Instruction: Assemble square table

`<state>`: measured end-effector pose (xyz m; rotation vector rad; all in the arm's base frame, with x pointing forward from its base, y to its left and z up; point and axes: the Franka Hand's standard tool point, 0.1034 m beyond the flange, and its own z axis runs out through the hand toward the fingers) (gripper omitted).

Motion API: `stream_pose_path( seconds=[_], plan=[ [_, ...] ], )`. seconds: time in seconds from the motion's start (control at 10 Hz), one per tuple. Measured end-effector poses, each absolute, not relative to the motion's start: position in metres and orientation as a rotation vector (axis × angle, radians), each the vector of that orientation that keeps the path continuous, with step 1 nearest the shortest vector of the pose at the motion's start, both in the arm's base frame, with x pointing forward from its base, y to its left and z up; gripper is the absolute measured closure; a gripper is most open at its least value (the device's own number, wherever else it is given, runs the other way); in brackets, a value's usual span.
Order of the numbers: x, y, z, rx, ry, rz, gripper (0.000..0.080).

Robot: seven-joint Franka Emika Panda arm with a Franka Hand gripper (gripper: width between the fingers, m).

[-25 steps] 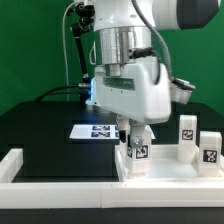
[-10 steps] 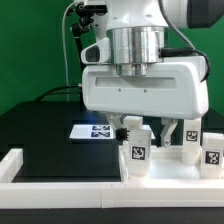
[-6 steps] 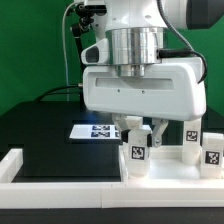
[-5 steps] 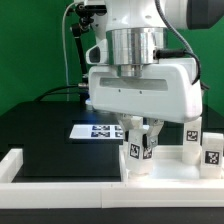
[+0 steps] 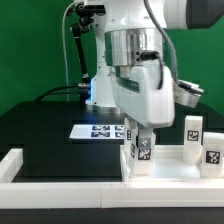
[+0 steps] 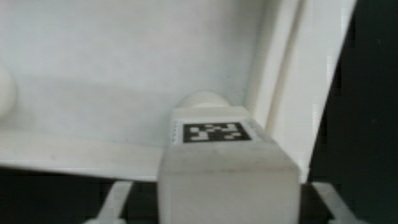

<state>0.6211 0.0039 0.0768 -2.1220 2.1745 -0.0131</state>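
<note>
The white square table top (image 5: 172, 168) lies at the front of the exterior view's right. A short white tagged leg (image 5: 140, 152) stands upright at its near-left corner. My gripper (image 5: 140, 134) is straight above that leg with a finger on each side of it. In the wrist view the leg (image 6: 221, 150) fills the middle, and the gripper (image 6: 224, 205) is closed on it. The table top's rim (image 6: 285, 70) runs beside the leg. Two more legs (image 5: 192, 136) (image 5: 210, 150) stand at the exterior view's right.
The marker board (image 5: 98, 131) lies on the black table behind the gripper. A long white L-shaped wall piece (image 5: 12, 166) runs along the front at the exterior view's left. A green backdrop stands behind the table.
The gripper has turned about its vertical axis by roughly a quarter turn above the leg. The leg and the two other legs stay where they were.
</note>
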Motion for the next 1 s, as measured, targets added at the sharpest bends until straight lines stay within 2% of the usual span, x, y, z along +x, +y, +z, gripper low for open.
stream_pose_path(
  seconds=[0.1,0.4,0.5,0.6,0.7,0.8,1.0],
  plan=[
    [0.622,0.002,0.075,-1.796,2.369,-0.014,0.0511],
    [0.620,-0.001,0.075,-1.633,2.445,0.004,0.0509],
    [0.620,-0.002,0.074,-1.664,2.427,0.000,0.0353],
    [0.620,-0.001,0.074,-1.736,2.383,-0.011,0.0353],
    [0.623,0.005,0.077,-1.970,2.230,-0.061,0.0226],
    [0.623,0.010,0.077,-2.170,2.042,-0.087,0.0165],
    [0.622,0.009,0.075,-2.318,1.883,-0.101,0.0154]
  ],
)
